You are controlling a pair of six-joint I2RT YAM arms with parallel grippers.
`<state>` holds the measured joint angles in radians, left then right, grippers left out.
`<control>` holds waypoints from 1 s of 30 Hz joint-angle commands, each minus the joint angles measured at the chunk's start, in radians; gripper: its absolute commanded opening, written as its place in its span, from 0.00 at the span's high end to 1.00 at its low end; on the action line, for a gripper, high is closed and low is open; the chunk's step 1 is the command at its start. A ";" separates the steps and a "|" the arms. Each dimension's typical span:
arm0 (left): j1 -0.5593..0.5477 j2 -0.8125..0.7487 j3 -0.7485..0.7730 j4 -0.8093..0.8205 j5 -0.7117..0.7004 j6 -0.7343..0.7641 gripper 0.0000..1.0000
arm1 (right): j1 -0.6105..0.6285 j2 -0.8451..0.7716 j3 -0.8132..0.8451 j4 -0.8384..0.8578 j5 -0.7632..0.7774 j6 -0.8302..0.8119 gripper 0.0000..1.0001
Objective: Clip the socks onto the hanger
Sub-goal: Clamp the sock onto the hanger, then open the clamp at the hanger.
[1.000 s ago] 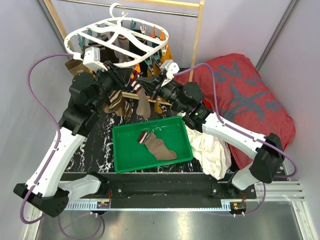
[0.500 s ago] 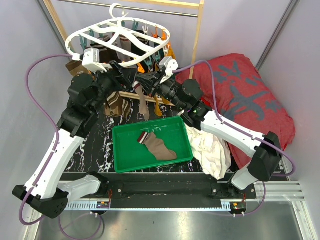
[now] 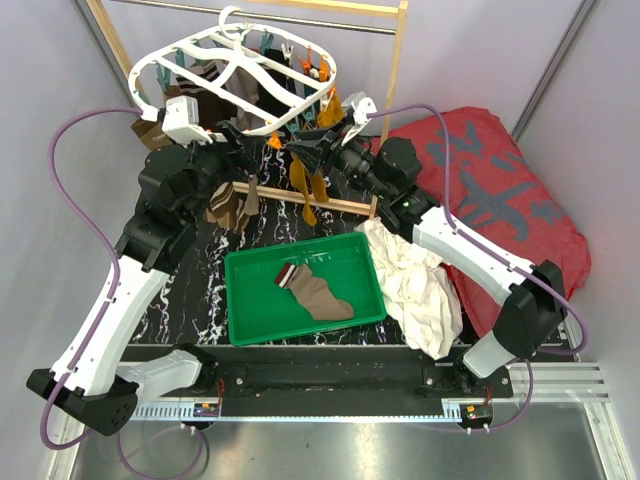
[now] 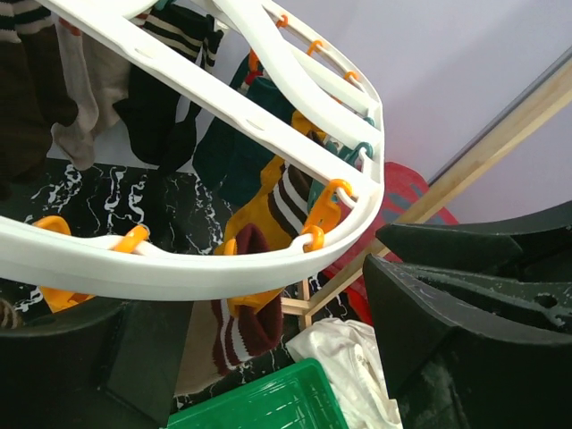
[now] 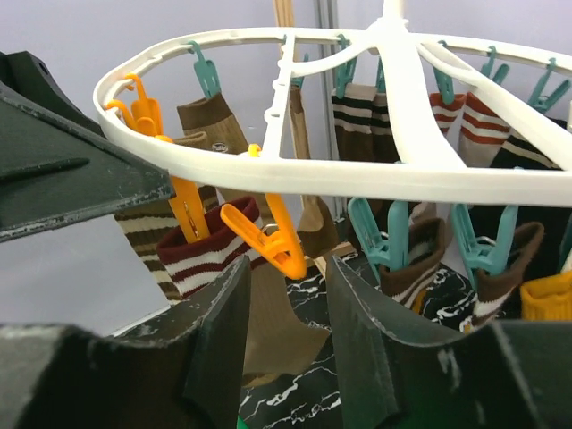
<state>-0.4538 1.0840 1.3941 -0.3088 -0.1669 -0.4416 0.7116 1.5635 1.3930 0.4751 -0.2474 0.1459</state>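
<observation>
At upper centre, the hanger on the wooden rack crosses both grippers. The left gripper and right gripper are both spread apart. One sock lies in the single green tray, with the white cloth and red cushion to its right.

The hanger is hung at the back, before the rack. Socks are clipped under it. One sock is laid in the tray in front. A cloth is piled right of the tray, with a cushion behind it.
</observation>
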 commanded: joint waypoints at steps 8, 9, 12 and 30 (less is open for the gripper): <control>0.006 -0.009 0.046 0.002 -0.023 0.057 0.22 | -0.017 0.171 0.207 -0.004 -0.285 0.037 0.46; 0.006 -0.010 0.045 0.000 -0.022 0.055 0.22 | -0.017 0.182 0.215 -0.003 -0.292 0.041 0.45; 0.006 -0.021 0.045 -0.003 -0.020 0.060 0.22 | -0.018 0.213 0.238 0.002 -0.305 0.043 0.41; 0.007 -0.030 0.062 -0.039 0.004 0.055 0.23 | -0.017 0.211 0.213 0.082 -0.302 0.038 0.53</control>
<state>-0.4522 1.0698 1.4021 -0.3695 -0.1726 -0.3958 0.6987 1.8172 1.6005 0.4973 -0.5415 0.1879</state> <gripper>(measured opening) 0.776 0.515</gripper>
